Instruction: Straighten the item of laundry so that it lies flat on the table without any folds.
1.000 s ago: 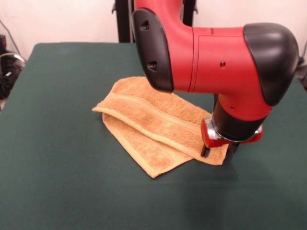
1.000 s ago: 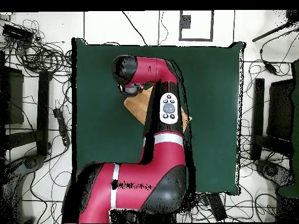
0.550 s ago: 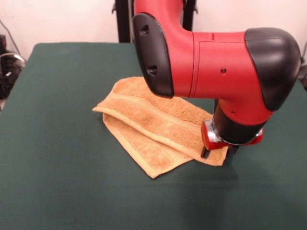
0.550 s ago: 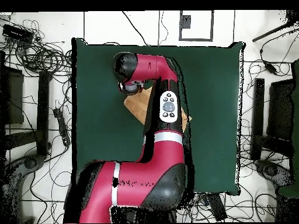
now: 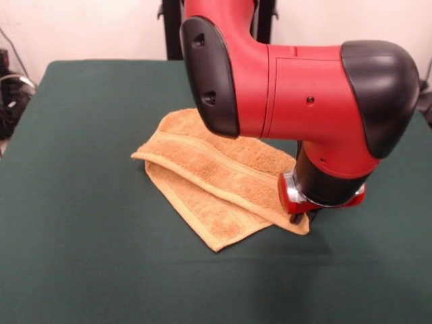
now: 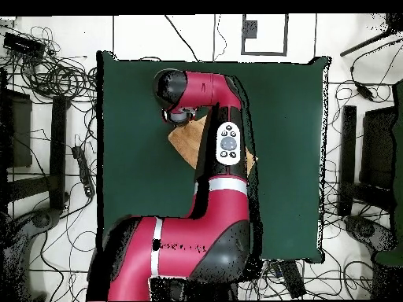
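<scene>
Although the arm (image 5: 297,101) fills much of my front view, I can see the towel (image 5: 216,182) lying near the middle of the dark green surface (image 5: 81,243), folded over on itself rather than flat. Its long axis runs diagonally in that view, from upper left down toward lower right, with one rounded end pointing to the upper left and a corner pointing toward the right under the wrist. A top layer with ribbed border bands lies across a lower layer, and that lower layer sticks out toward the bottom of the front view as a second pointed corner. The gripper (image 5: 297,219) sits right at the towel's right-hand corner, low against the cloth; only a small dark tip shows below the red wrist collar, so I cannot tell whether the fingers are spread, pressed together or pinching the fabric. From overhead, the arm covers most of the towel (image 6: 189,141), leaving a tan wedge visible left of the forearm and a small tip at its right side, so the diagonal lay reads there too. The wrist (image 6: 179,116) in that view hangs over the towel's upper left end. All around the cloth the green surface (image 6: 283,157) is bare.
</scene>
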